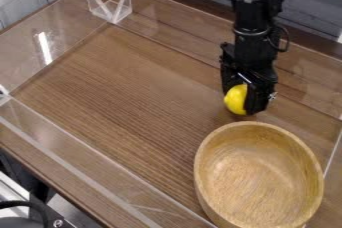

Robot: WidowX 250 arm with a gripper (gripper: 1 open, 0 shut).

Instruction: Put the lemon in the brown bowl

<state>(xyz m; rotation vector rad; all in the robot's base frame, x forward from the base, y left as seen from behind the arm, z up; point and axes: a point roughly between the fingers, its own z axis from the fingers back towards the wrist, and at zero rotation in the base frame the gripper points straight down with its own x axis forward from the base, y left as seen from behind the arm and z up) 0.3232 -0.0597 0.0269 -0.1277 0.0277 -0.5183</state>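
The lemon (237, 98) is small, bright yellow and oval. It sits between the fingers of my black gripper (245, 100), which is shut on it just above the wooden table. The brown bowl (259, 178) is a large round light-brown wooden bowl at the lower right. Its far rim lies just below and in front of the lemon. The bowl is empty. The arm comes down from the top of the view.
A clear acrylic wall (80, 17) runs around the wooden table (120, 92). A clear triangular stand (110, 4) sits at the back left. The table's front edge is at the lower left.
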